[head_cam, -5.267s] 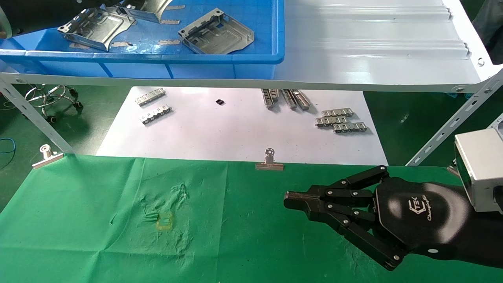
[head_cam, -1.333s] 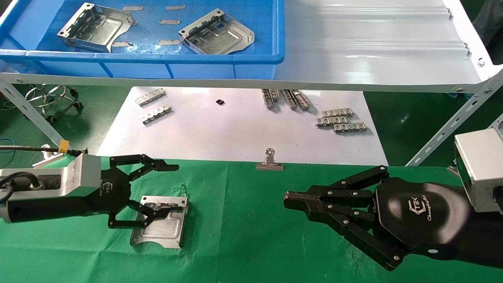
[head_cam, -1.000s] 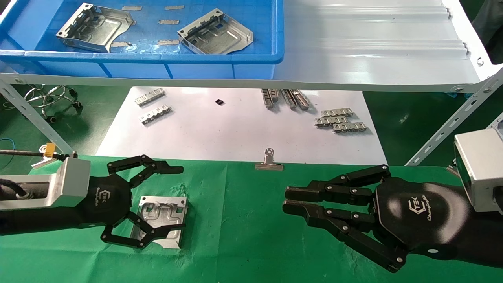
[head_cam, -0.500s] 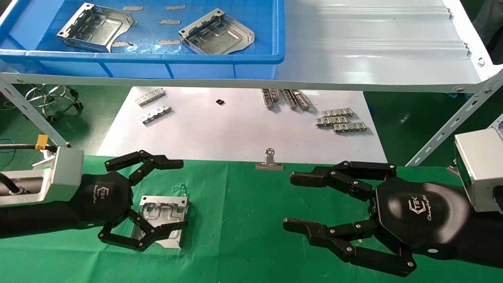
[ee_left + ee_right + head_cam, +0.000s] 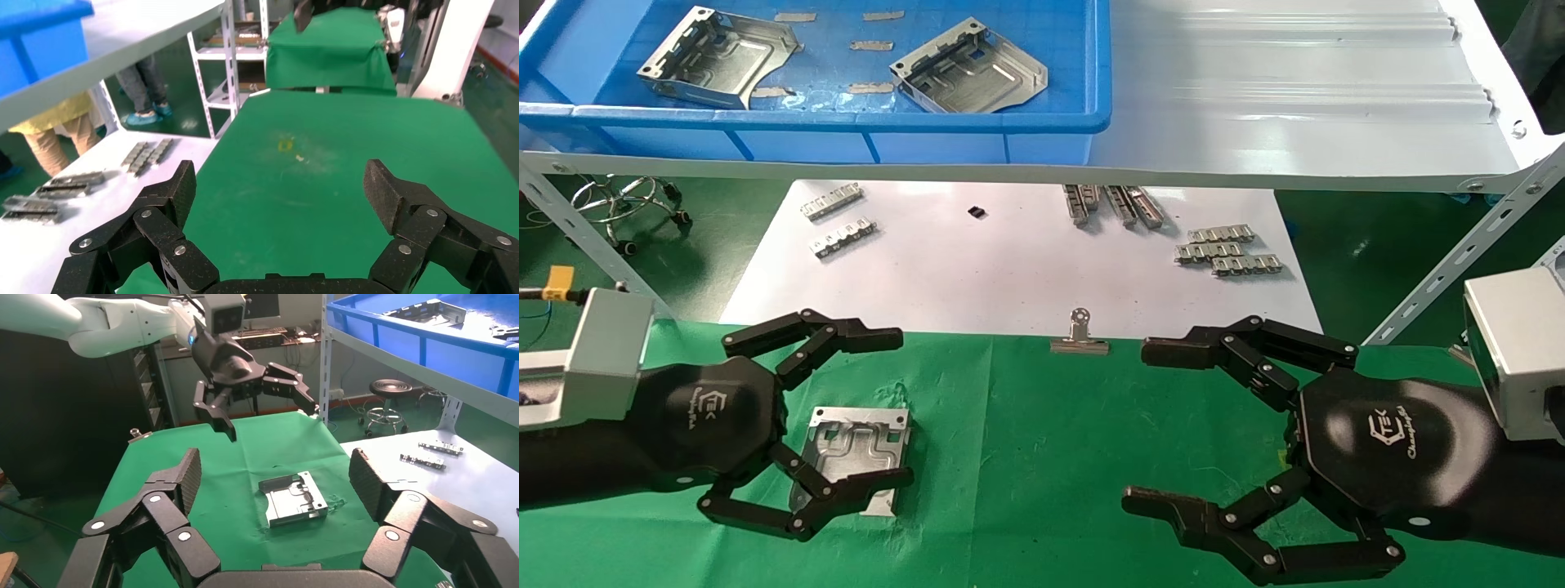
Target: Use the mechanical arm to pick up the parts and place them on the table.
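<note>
One silver part (image 5: 854, 453) lies flat on the green table (image 5: 1026, 441), also seen in the right wrist view (image 5: 292, 498). My left gripper (image 5: 901, 407), the black TEK hand, is open and empty, raised just left of this part; its lower fingers (image 5: 846, 494) overlap the part's near edge in the head view. It also shows in the right wrist view (image 5: 238, 373). Its own wrist view (image 5: 278, 196) shows only bare green cloth between the fingers. My right gripper (image 5: 1138, 425) is open wide and empty at the table's right, facing the part (image 5: 275, 478). Two more parts (image 5: 715, 53) (image 5: 968, 73) lie in the blue bin (image 5: 846, 118).
The bin stands on a pale grey shelf (image 5: 1295, 98) with slanted legs (image 5: 1459, 261) at both sides. Below it a white sheet (image 5: 1009, 269) holds several small toothed strips (image 5: 1226, 249). A silver binder clip (image 5: 1079, 336) grips the cloth's far edge.
My left hand let go of the part on the cloth, opened and drew back to the left. My right hand's fingers spread from shut to wide open.
</note>
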`<control>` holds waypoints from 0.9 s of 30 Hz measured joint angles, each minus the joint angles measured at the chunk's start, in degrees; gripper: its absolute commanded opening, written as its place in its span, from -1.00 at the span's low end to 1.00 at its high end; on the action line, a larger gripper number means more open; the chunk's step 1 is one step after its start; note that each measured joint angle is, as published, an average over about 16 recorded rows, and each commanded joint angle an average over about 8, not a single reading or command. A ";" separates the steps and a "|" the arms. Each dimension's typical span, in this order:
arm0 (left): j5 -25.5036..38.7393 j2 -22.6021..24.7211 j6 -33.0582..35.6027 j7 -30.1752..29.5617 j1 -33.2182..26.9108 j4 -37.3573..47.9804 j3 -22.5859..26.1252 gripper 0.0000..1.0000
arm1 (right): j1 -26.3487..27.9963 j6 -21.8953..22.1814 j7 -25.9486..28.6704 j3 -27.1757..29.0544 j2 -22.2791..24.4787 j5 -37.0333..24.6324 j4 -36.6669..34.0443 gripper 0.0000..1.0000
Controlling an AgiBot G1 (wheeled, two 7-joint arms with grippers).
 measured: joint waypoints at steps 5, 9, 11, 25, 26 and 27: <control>-0.67 -0.95 -0.60 -3.62 2.19 -4.25 -2.55 1.00 | 0.00 0.00 0.00 0.00 0.00 0.00 0.00 1.00; -1.21 -1.72 -1.08 -6.52 3.94 -7.64 -4.59 1.00 | 0.00 0.00 0.00 0.00 0.00 0.00 0.00 1.00; -1.48 -2.10 -1.32 -7.97 4.82 -9.34 -5.61 1.00 | 0.00 0.00 0.00 0.00 0.00 0.00 0.00 1.00; -3.00 -4.20 -2.65 -15.61 9.61 -18.67 -11.19 1.00 | -0.01 0.01 0.00 0.00 0.00 0.00 -0.01 1.00; -3.05 -4.26 -2.69 -15.83 9.75 -18.95 -11.35 1.00 | -0.01 0.01 0.00 0.00 0.00 0.00 -0.01 1.00; -3.09 -4.32 -2.72 -16.01 9.88 -19.19 -11.50 1.00 | -0.01 0.01 0.00 0.01 0.01 0.00 -0.01 1.00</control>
